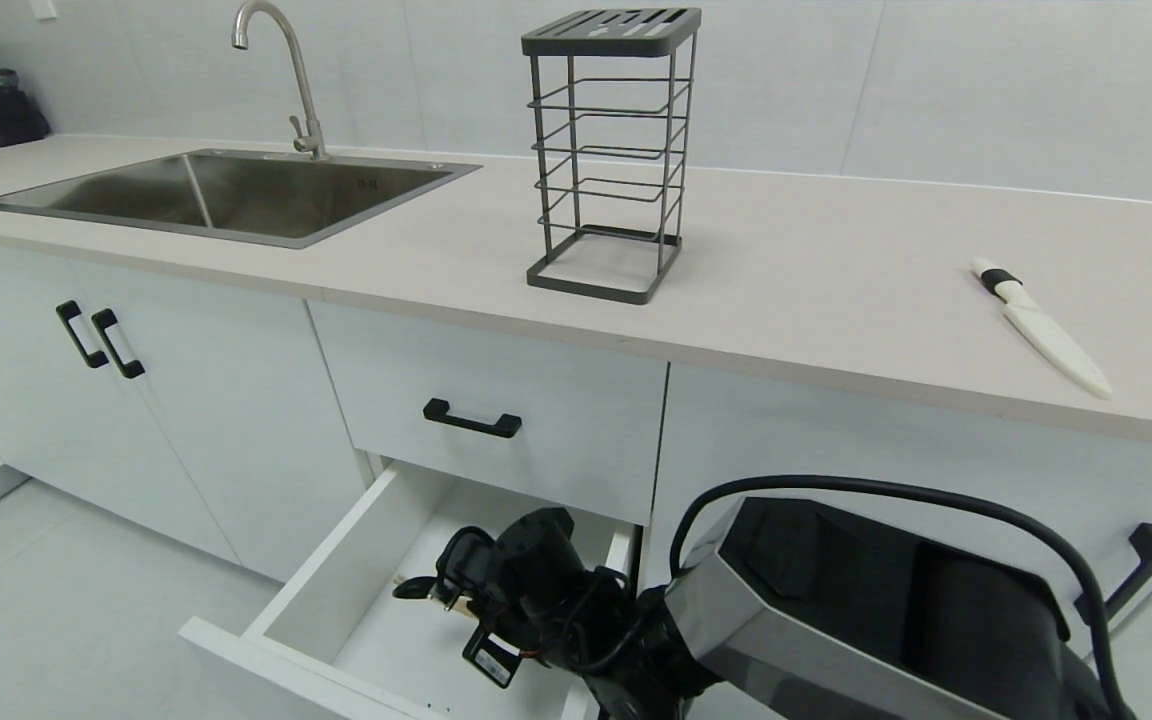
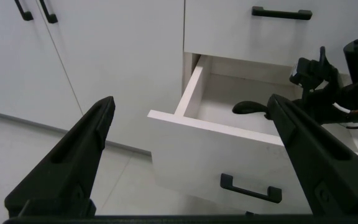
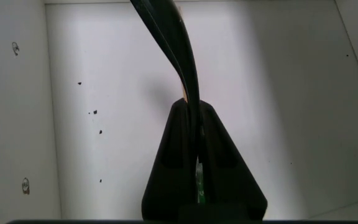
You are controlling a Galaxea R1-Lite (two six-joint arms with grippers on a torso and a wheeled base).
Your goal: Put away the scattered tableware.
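No readable text or numbers anywhere, one small white tag (image 1: 489,668), print too small to read

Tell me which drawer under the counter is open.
The lower drawer, directly beneath the shut drawer. It alone is pulled out, and the right pincer, shut on a dark utensil, is inside it.

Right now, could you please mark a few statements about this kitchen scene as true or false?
The lower drawer is open. True.
The white knife lies in the sink. False: it lies on the countertop, right of the wire rack.
The right hand is shut on a dark utensil over the open drawer. True.
The left hand holds the knife. False: it is open, holding nothing.
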